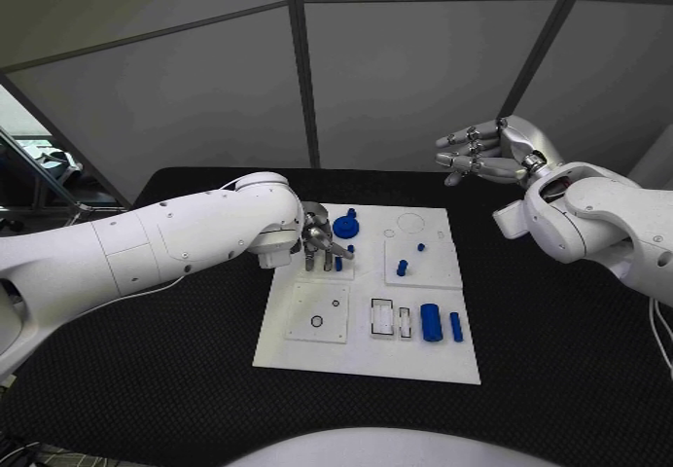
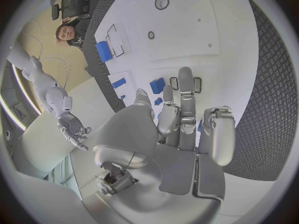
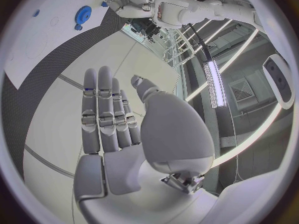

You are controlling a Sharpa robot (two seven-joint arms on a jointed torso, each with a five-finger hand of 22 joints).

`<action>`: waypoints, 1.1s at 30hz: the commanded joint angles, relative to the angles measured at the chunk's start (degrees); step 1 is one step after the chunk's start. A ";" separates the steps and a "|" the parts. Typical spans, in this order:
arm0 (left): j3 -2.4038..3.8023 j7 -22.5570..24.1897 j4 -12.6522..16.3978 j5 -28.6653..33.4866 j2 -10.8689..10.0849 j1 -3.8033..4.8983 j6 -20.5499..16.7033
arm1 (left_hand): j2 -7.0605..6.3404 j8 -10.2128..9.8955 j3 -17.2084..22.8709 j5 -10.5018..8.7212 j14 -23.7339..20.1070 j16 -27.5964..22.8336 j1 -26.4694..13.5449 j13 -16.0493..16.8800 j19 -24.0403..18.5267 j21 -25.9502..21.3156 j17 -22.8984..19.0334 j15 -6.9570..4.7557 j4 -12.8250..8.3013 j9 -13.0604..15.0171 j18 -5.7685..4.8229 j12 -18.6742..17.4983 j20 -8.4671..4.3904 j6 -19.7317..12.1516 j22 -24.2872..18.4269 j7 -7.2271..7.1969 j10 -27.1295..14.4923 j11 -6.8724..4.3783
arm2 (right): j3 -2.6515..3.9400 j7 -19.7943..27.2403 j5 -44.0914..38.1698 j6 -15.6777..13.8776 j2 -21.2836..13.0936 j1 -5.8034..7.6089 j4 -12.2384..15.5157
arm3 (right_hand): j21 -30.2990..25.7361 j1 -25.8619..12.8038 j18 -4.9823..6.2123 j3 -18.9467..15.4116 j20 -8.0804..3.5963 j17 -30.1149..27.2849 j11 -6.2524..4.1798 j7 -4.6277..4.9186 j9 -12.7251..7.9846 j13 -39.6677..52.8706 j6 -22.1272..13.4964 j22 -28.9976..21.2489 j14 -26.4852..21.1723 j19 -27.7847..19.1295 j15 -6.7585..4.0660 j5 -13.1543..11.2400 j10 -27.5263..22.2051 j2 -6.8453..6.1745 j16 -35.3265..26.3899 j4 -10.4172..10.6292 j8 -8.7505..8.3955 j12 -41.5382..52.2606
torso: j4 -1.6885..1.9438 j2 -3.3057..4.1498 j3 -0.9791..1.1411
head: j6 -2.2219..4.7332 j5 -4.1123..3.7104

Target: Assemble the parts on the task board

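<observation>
Left hand is hanging low over the upper left part of the task board, fingers pointing down toward a small blue part on that section; the head view is not showing plainly whether the fingertips are touching it. From the left wrist view the left hand is showing one finger stretched out and others bent over the white plate with nothing visibly between them, so whether it is grasping anything cannot be told. Just beside the hand a blue gear-shaped part is lying on the board, with a blue knob at its upper edge. Further toward the board's middle two small blue pegs are sitting near each other. On the near right section a blue cylinder and a slimmer blue bar are lying side by side, next to two outlined rectangular slots. The near left section is carrying a square panel with small round holes. Right hand is raised well apart from the board, above the far right of the black bench, fingers apart and holding nothing; the right wrist view is showing that hand with fingers straight and loosely together, palm bare.
</observation>
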 commanded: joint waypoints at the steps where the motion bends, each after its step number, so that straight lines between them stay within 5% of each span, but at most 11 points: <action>1: 0.01 -0.59 -0.31 -0.38 0.25 0.12 1.50 | 0.11 0.28 0.36 -0.04 0.33 -0.22 0.57 -0.04 3.36 0.31 0.13 -0.01 -0.16 0.16 -0.79 -0.18 -0.39 -0.60 8.09 -0.06 0.04 -0.26 | 0.04 0.01 -0.48 0.27 0.11 0.14 0.00 | -0.29 -0.21 0.22 -0.02 0.06 -0.07 0.05 -0.01 0.06 -0.19 0.22 -0.18 0.05 0.51 0.30 0.40 0.21 -0.47 -0.23 0.37 0.37 -0.37 | -0.06 -0.01 0.03 | -0.08 0.01; 26: -0.06 -0.12 -1.61 -0.37 1.36 0.13 2.69 | 0.57 0.82 1.49 -0.08 0.41 -0.54 2.36 -0.23 3.36 0.31 0.47 -0.02 -1.66 1.11 -0.79 -0.32 -0.41 -1.26 8.15 -0.07 -0.09 -0.29 | 0.04 -1.17 -1.89 0.70 0.87 0.14 -0.39 | -1.16 0.21 0.21 0.14 0.09 -0.16 0.12 0.07 0.03 -0.95 0.05 -0.88 -0.27 0.84 0.36 1.17 0.02 -0.36 -0.40 0.33 0.39 -0.42 | 0.01 -0.04 0.02 | -0.54 -0.27; 33: -0.07 0.32 -1.88 -0.34 1.65 0.14 2.86 | 2.11 0.87 3.37 -0.02 0.49 -0.81 4.10 -0.35 3.36 0.30 0.76 -0.10 -2.88 1.58 -0.79 -0.42 -0.47 -1.66 8.20 -0.24 -0.17 -0.42 | 0.04 -1.99 -2.87 0.68 1.08 0.14 -0.59 | -1.51 0.62 0.20 0.31 0.09 -0.22 0.15 0.12 0.03 -1.27 0.00 -1.15 -0.47 0.94 0.39 1.21 -0.08 -0.34 -0.50 0.11 0.41 -0.42 | 0.04 -0.01 0.03 | -0.68 -0.16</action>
